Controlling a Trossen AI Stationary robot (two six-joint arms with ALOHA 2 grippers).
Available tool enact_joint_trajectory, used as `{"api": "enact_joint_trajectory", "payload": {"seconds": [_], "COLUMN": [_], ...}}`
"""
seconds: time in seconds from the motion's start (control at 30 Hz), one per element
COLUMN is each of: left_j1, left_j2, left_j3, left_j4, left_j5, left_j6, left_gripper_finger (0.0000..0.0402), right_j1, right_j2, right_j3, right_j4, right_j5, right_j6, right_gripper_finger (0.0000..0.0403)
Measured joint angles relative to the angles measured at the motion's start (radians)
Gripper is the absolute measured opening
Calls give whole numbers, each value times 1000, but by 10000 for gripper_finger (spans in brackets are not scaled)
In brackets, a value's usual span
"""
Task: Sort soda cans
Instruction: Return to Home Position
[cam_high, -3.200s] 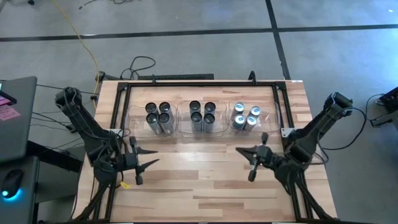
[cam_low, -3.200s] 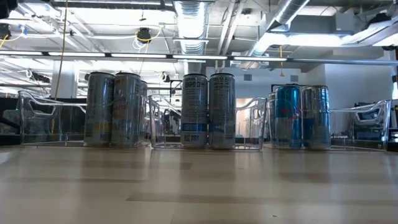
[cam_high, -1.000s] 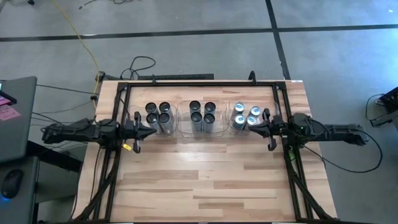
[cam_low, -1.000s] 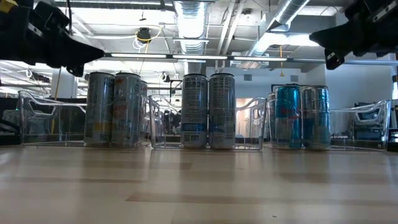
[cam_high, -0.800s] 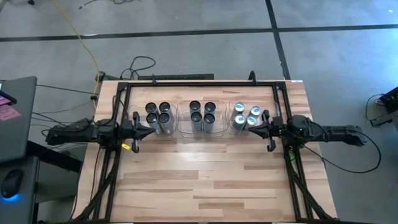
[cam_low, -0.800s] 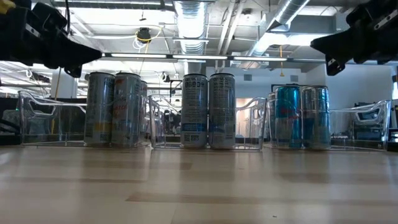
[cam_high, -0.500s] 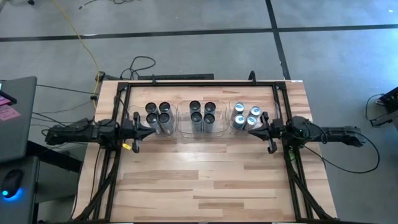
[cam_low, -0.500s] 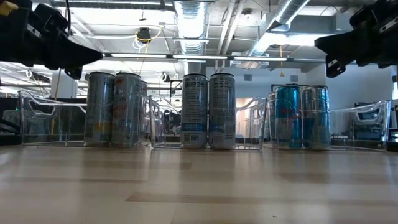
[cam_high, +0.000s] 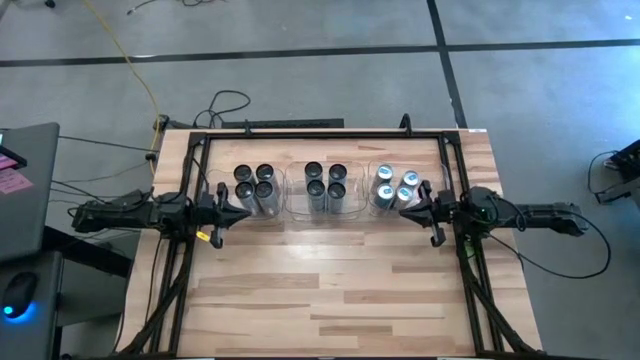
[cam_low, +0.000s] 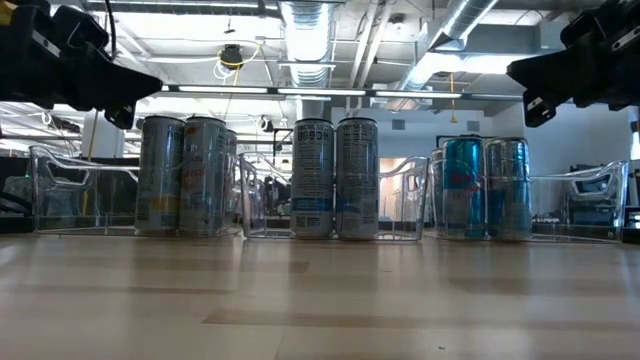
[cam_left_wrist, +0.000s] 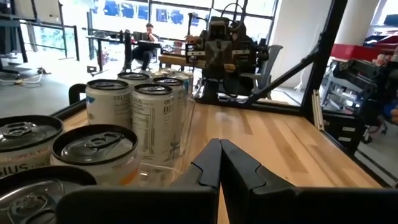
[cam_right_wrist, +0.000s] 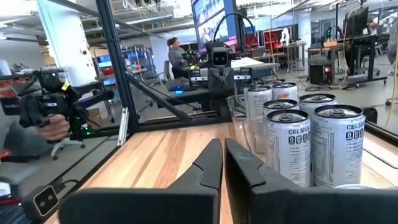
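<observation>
In three clear bins (cam_high: 297, 205) across the bench's (cam_high: 320, 285) far half, the soda cans (cam_high: 314, 171) stand upright, four per bin. The left pincer (cam_high: 243, 212) hovers raised by the left bin's front and the right pincer (cam_high: 403, 211) by the right bin's, both closed and empty.

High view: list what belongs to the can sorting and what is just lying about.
Job: dark-topped cans, light-topped cans, clear bins, left gripper, right gripper.
Lying about: yellow cable hanging from above, black cables on the floor.
</observation>
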Motion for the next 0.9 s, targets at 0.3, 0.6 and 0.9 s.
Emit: {"api": "enact_joint_trajectory", "payload": {"seconds": [0.3, 0.6, 0.9], "left_j1": [0, 0, 0], "left_j2": [1, 1, 1], "left_j3": [0, -1, -1], "left_j4": [1, 2, 3], "left_j5": [-1, -2, -2], "left_j6": [9, 8, 8], "left_gripper_finger": [0, 0, 0], "right_j1": [0, 0, 0], "right_j2": [0, 0, 0], "right_j3": [-1, -1, -2], "right_j4": [-3, -3, -3], "right_j5": [0, 0, 0], "right_j6": [0, 0, 0], "right_gripper_finger": [35, 36, 36]}}
